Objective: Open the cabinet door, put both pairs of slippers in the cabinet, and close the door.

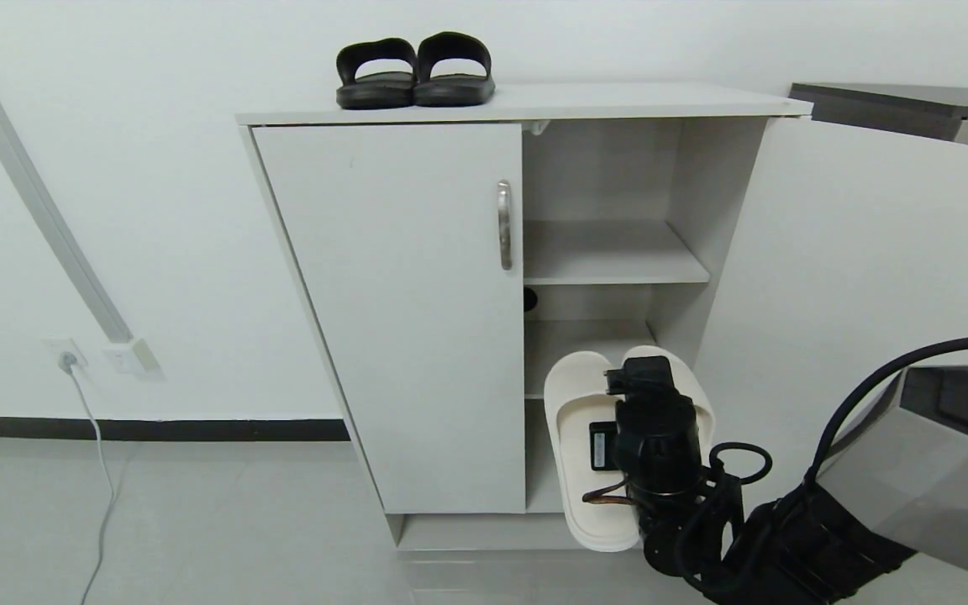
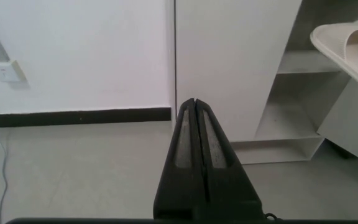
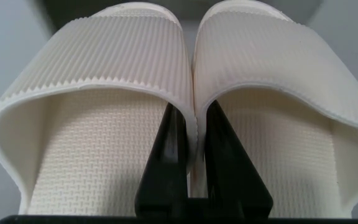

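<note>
The right end effector [image 1: 639, 374] grips the white slippers [image 1: 572, 420] by their touching inner edges, likely so both travel together, just before the open cabinet [image 1: 383, 319] and its low shelf [image 1: 572, 336]. The black slippers [image 1: 414, 71] sit on top. The left end effector [image 2: 195, 124] hangs clenched and empty, left.

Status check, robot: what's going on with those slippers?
Right gripper shut on white slippers, before open cabinet. Left gripper shut, empty. Black slippers on cabinet top. Nothing in the way.
</note>
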Available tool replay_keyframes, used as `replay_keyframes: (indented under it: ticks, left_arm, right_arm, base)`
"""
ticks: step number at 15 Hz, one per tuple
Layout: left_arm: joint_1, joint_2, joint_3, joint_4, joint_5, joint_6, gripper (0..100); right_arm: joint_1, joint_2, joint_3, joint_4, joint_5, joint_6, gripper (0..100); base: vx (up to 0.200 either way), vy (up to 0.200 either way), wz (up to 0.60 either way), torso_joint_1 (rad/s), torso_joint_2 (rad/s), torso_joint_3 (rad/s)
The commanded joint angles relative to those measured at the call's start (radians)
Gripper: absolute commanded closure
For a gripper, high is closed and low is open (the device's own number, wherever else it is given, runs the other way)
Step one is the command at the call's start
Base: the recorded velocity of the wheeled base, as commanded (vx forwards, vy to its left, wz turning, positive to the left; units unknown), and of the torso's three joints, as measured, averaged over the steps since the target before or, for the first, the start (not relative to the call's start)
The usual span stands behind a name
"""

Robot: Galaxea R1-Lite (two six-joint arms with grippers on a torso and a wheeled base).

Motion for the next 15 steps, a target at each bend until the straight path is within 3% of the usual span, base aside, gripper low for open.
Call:
replay_keyframes:
  ticks: [1,8,15]
  left_arm:
    - [-0.003,0.002,0.000,0.001,0.000,0.000,100]
    - [-0.001,0.002,0.002,0.001,-0.010,0.001,100]
    - [-0.003,0.002,0.002,0.001,-0.010,0.001,100]
  right_arm:
    - [0.011,0.013,-0.003,-0.001,0.001,0.000,100]
    - [0.010,0.145,-0.158,0.010,0.038,0.000,100]
    - [0.008,0.179,-0.162,0.071,0.063,0.069,100]
  base:
    - [0.000,-0.200,0.00,0.002,0.01,0.002]
    - [0.000,0.000,0.00,0.000,0.00,0.000]
    - [0.000,0.000,0.00,0.000,0.00,0.000]
